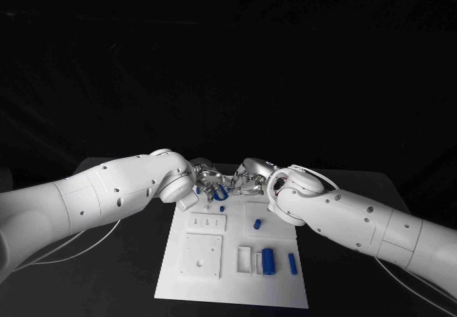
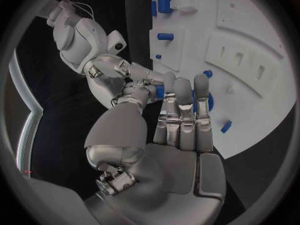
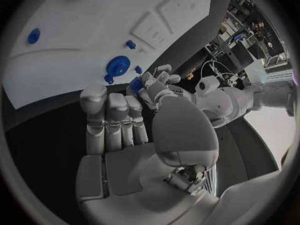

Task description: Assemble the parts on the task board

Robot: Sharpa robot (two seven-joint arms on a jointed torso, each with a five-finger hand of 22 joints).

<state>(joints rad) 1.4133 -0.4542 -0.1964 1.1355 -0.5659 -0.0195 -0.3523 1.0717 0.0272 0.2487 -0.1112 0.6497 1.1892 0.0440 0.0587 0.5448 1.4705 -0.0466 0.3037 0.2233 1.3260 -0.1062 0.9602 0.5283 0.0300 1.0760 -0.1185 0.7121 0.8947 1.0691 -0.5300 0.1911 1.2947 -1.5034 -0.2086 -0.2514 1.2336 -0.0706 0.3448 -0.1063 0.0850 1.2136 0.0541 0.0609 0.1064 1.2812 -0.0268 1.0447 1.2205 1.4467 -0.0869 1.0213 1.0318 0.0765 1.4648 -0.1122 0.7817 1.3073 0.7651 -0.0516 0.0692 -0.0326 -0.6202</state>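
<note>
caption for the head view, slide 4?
Both hands meet over the far end of the white task board.

It is a robot laboratory. A white task board (image 1: 228, 264) lies on a black table (image 1: 343, 277). Equipment racks (image 3: 240, 32) stand behind.

Black table (image 1: 114, 277); dark backdrop behind; cluttered, lit room in right wrist view.

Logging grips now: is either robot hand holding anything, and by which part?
The left robot hand pinches a small blue plastic part near its upper end. Whether the right robot hand grips it cannot be told.
</note>
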